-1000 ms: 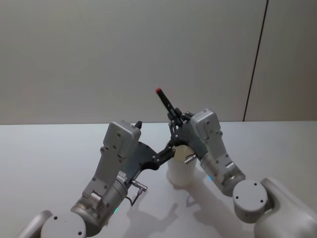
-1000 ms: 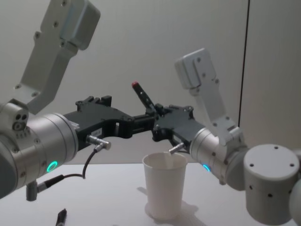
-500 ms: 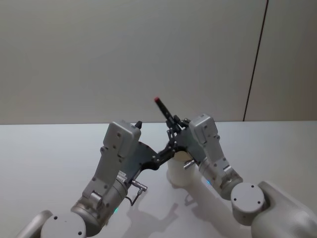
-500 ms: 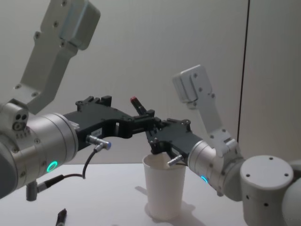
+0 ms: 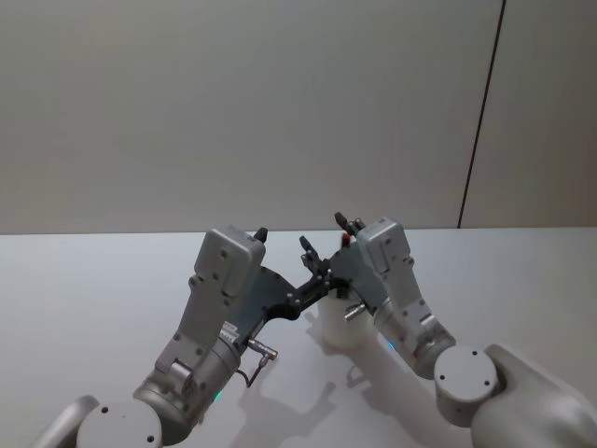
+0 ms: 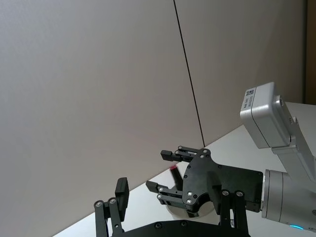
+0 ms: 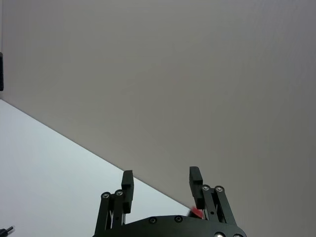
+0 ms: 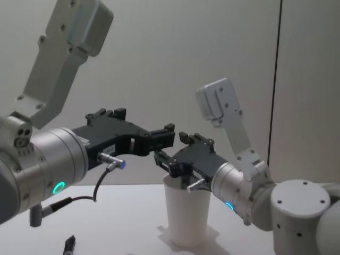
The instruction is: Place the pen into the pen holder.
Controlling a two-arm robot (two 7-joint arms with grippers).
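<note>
Pen holder (image 8: 186, 218) on white table (image 5: 93, 280); grey wall (image 5: 233, 112) behind | right hand (image 7: 161, 176) apart | left hand (image 8: 169, 135) apart

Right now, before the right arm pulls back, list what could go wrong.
1. The right gripper hangs open just over the rim of the pen holder, and the pen shows its red end beside one finger. Pulling away could snag the pen or tip the holder.
2. The left gripper hovers close by the right one, so the two could collide.
</note>
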